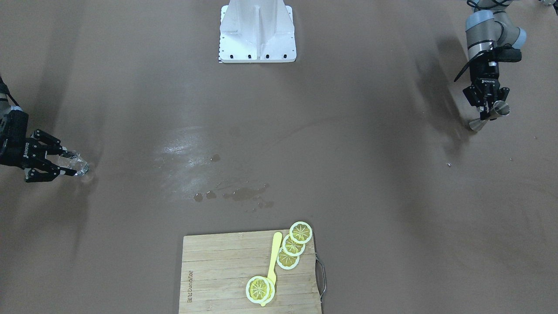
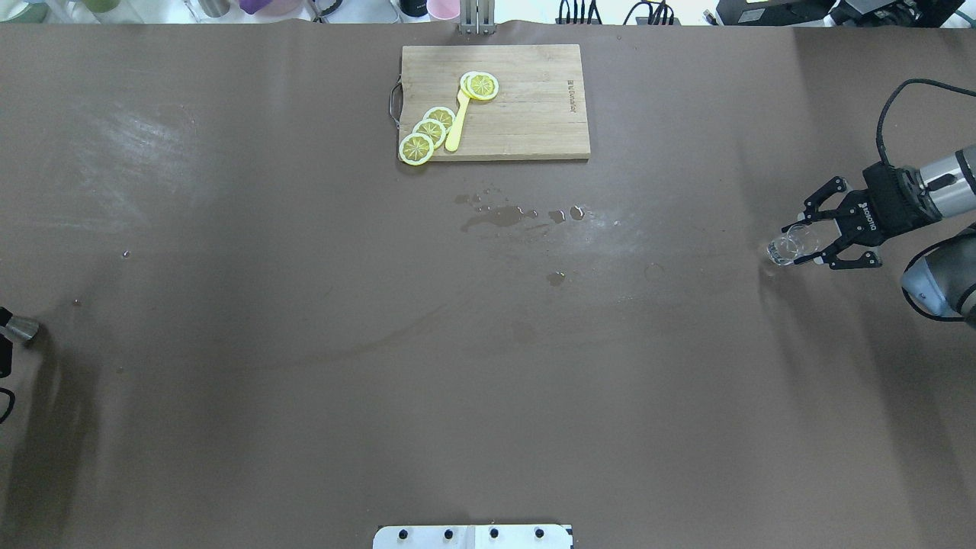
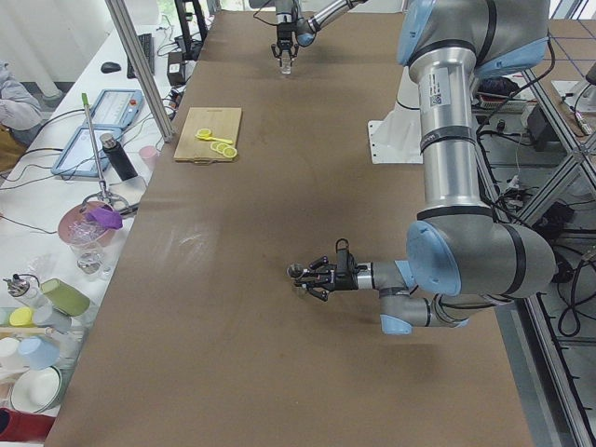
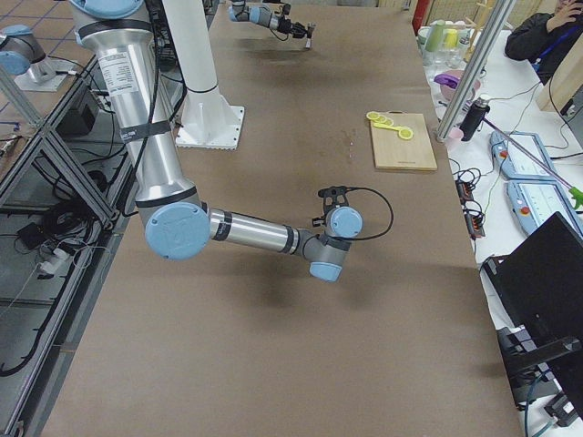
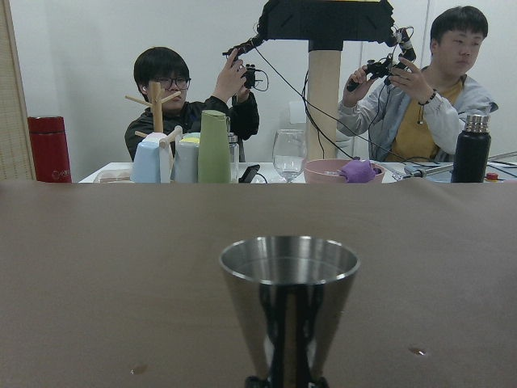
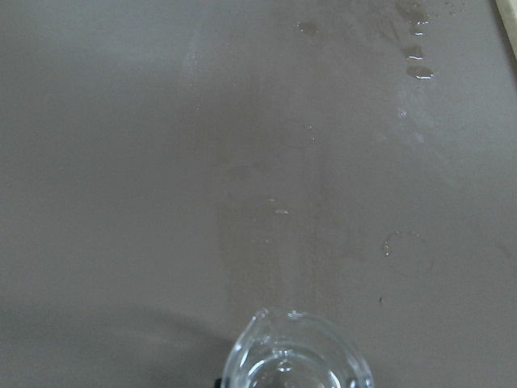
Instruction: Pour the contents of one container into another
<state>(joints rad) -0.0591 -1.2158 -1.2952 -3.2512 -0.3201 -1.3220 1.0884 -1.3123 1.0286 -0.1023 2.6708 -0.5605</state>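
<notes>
A steel jigger (image 1: 498, 110) is held upright close above the table near its end, with my left gripper (image 1: 489, 112) shut on its waist. The left wrist view shows the jigger's open cup (image 5: 289, 279) filling the lower middle. At the opposite end, a small clear glass (image 2: 788, 247) sits low at the table between the fingers of my right gripper (image 2: 799, 244), which is shut on it. From the right wrist view only the glass rim (image 6: 297, 356) shows, at the bottom edge. The two containers are far apart.
A wooden cutting board (image 2: 526, 114) with lemon slices (image 2: 427, 131) and a yellow spoon (image 2: 457, 122) lies at the far middle. Spilled droplets (image 2: 499, 216) wet the table centre. The white robot base (image 1: 257, 32) stands at the middle of the table's edge. Two people (image 5: 182, 97) sit behind cups and bottles.
</notes>
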